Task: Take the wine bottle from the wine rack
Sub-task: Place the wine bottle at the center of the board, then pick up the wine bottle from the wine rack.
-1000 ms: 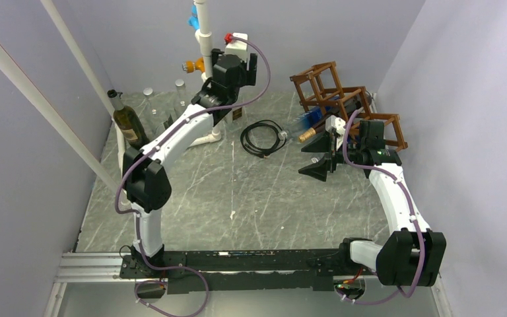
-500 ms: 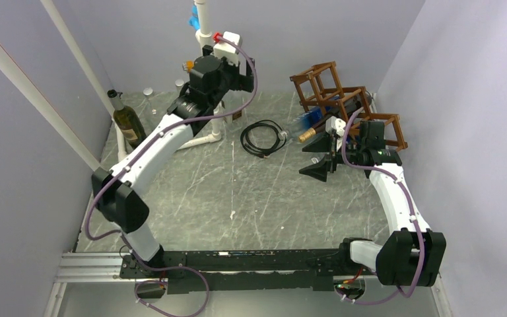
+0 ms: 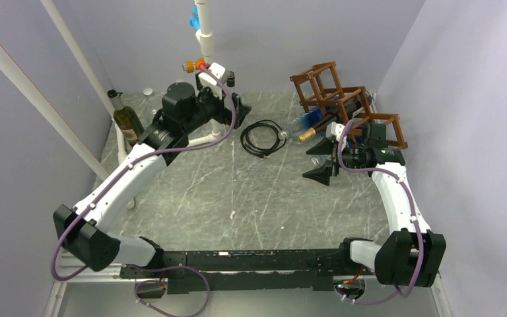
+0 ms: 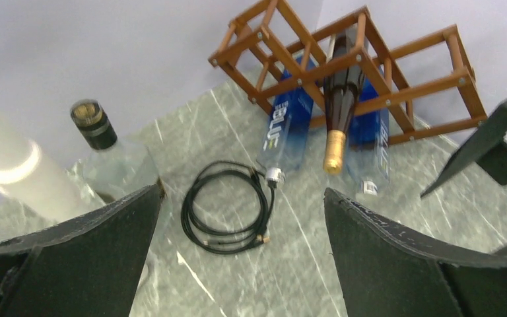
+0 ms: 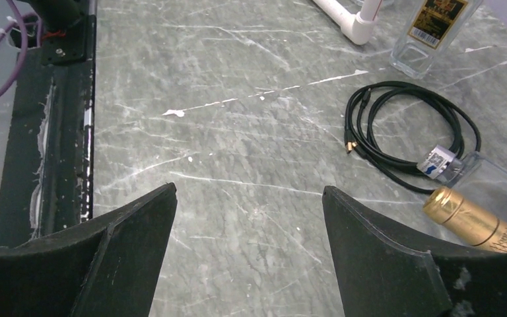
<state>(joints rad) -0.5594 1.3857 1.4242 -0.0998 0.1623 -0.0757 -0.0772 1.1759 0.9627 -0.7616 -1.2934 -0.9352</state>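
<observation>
Trouble is most likely at the neck of the wine bottle. The bottle lies on its side in the wine rack at the far right of the table, its gold foil end poking out toward the middle. The right gripper hangs just in front of it with its jaws well apart and nothing in them. In the right wrist view, the foil sits beyond the right-hand finger, not between the 2. Closing from here would probably catch air, and a sideways correction could knock the neck.

The foil looks smooth and tapered, so a grip taken only on it may slip once the bottle's weight comes free of the wood. 2 blue-labelled clear bottles lie close on either side of the dark one. A crooked pull could roll them or drag the whole open frame along.

The coiled black cable lies near the bottle mouths and could snag a low finger.

The left gripper is spread as wide as it goes and is empty. It points at the rack from beside a standing clear bottle. If both arms reach in, their fingers could meet.
</observation>
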